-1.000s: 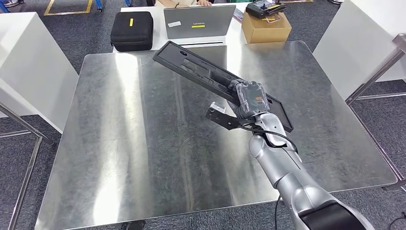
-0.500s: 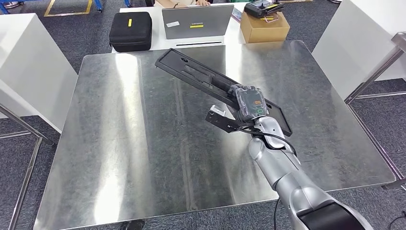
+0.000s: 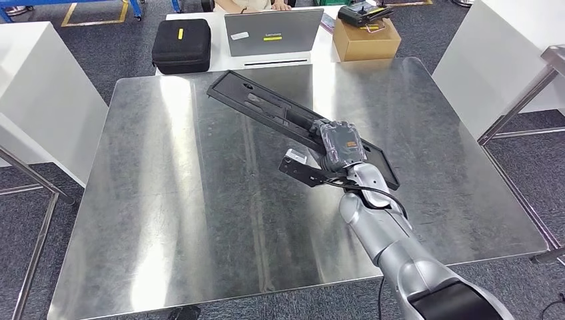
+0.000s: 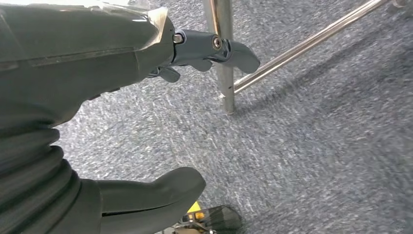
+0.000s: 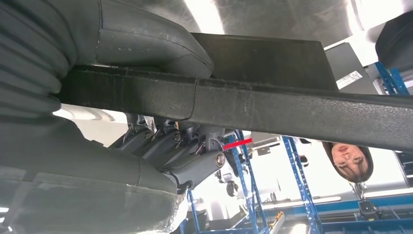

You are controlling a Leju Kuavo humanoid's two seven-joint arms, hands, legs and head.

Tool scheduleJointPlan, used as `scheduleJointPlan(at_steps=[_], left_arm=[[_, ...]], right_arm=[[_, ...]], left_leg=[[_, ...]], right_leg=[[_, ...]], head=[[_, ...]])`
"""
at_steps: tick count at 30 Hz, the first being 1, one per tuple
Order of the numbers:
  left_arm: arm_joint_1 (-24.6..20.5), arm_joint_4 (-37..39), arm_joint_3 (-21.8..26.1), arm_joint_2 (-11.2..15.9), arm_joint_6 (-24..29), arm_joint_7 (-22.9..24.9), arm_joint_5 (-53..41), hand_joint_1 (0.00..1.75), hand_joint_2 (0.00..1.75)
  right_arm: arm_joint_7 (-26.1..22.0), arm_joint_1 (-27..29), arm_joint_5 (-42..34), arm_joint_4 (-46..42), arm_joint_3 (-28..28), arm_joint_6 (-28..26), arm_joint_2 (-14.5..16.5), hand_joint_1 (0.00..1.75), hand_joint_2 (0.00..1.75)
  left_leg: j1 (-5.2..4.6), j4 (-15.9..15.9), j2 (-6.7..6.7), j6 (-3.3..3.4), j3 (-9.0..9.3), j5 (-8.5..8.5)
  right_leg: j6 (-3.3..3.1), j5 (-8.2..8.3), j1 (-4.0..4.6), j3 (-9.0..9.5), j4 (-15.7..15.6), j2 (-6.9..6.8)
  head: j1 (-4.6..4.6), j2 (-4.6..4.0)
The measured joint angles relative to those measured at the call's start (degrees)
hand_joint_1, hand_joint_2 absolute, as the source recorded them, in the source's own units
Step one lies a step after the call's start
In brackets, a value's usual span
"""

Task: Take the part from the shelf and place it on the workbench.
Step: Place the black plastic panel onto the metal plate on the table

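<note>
Black, long, flat plastic part [image 3: 280, 110] clamped in the right hand [image 3: 341, 145] at centre frame, thumb on one face and fingers [image 5: 170, 146] on the other, as seen from the right wrist. Slants from upper left toward lower right over the shiny steel surface [image 3: 166, 200]; far end seemingly touching down, near end probably lifted, likely for a gentle lay-down. Left hand [image 4: 146, 97] hangs over grey carpet, fingers apart, holding nothing. Black zip case [image 3: 182, 43] and grey laptop [image 3: 273, 32] sit beyond, top of frame.

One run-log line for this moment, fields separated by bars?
right hand: grips black part | part: over steel workbench, contact unclear | left hand: holds nothing, above carpet | step: placing
</note>
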Motion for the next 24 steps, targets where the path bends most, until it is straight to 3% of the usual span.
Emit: scheduleJointPlan(at_steps=[8,12,15,19,24], left_arm=[[0.00,0.00,-0.07,0.01,2.97,-3.21,-0.23,0.00,1.75],[-0.04,0.00,0.13,-0.03,4.66,-6.66,1.30,0.00,1.75],[0.07,0.00,0.75,-0.21,5.59,-7.69,2.78,0.00,1.75],[0.24,0.00,1.24,-0.50,6.84,-7.82,4.07,0.00,0.00],[0.18,0.00,0.63,-0.50,4.22,-6.23,5.42,0.00,0.00]], right_arm=[[0.52,-0.01,0.85,-0.01,0.00,-0.30,0.39,1.50,1.75],[0.62,-0.01,1.61,-0.01,0.01,-0.43,0.38,0.00,1.75],[0.62,-0.02,1.80,-0.02,0.01,-0.67,0.38,0.00,1.75],[0.55,-0.04,1.84,-0.02,0.01,-1.09,0.39,0.00,1.75],[0.46,-0.09,1.96,-0.02,0.00,-1.11,0.40,0.00,1.75]], left_leg=[[0.00,0.00,0.00,0.00,0.25,0.00],[0.00,0.00,0.02,0.00,0.34,0.00],[0.01,0.00,0.11,0.00,0.36,0.00],[0.02,0.00,0.15,0.00,0.39,0.00],[0.01,-0.02,0.14,-0.01,0.66,-0.01]], right_leg=[[0.00,0.00,0.00,0.15,0.09,0.00],[0.00,-0.01,0.01,0.18,0.14,0.02],[-0.01,0.00,0.03,0.17,0.15,0.06],[-0.01,0.00,0.03,0.18,0.14,0.07],[-0.02,-0.02,0.03,0.45,0.13,0.07]], head=[[-0.05,0.00],[-0.09,-0.01],[-0.14,-0.01],[-0.19,-0.01],[-0.23,-0.01]])
